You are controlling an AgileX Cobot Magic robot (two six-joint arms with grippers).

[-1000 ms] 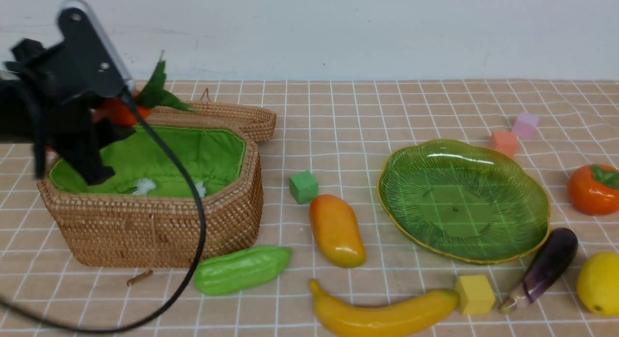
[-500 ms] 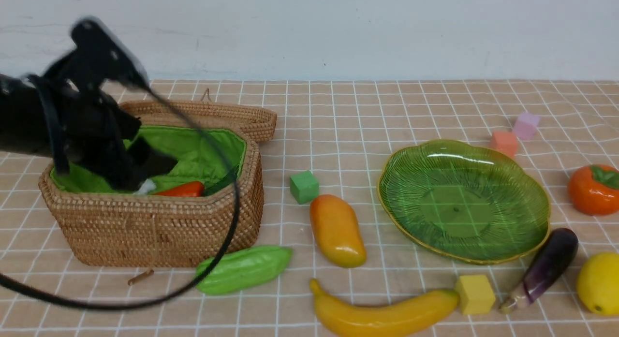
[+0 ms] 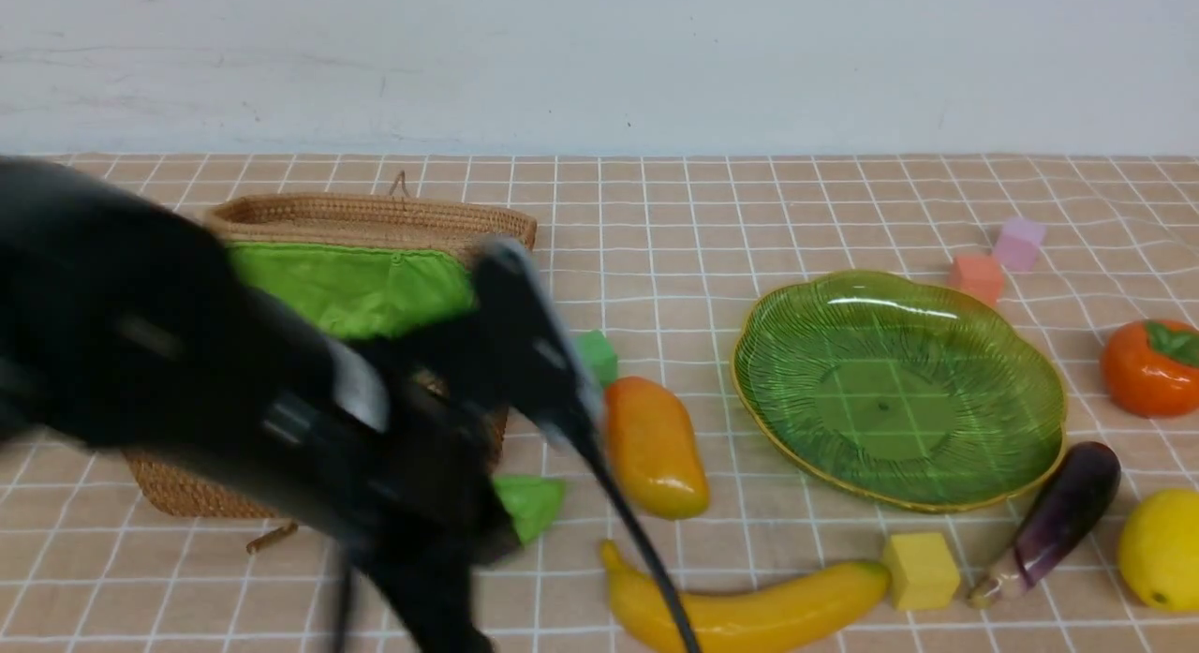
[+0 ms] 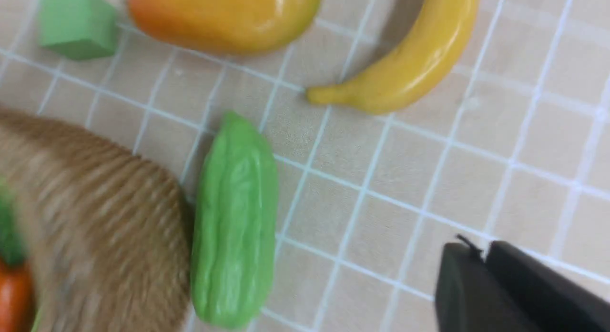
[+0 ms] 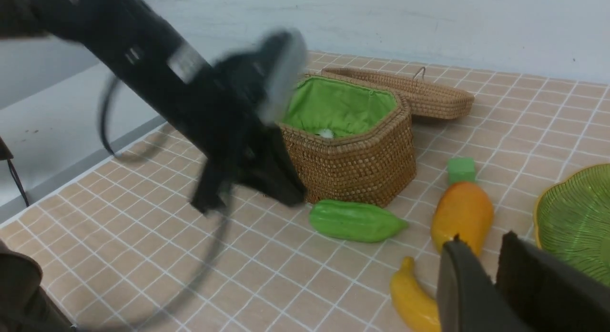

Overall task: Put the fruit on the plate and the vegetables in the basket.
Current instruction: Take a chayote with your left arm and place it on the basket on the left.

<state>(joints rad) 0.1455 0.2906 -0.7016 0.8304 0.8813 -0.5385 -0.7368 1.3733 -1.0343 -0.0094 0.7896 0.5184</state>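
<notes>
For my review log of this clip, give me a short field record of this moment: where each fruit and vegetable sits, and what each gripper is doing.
plate: empty
basket: open; chili inside
gourd: on cloth beside basket
eggplant: on cloth by plate rim
mango: on cloth, between basket and plate
banana: on cloth, near edge
lemon: on cloth, far right
persimmon: on cloth, right of plate
left gripper: shut, empty, above cloth near gourd
right gripper: nearly shut, empty

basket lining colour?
Bright green fabric lining inside the brown wicker basket; the right wrist view shows it best.
</notes>
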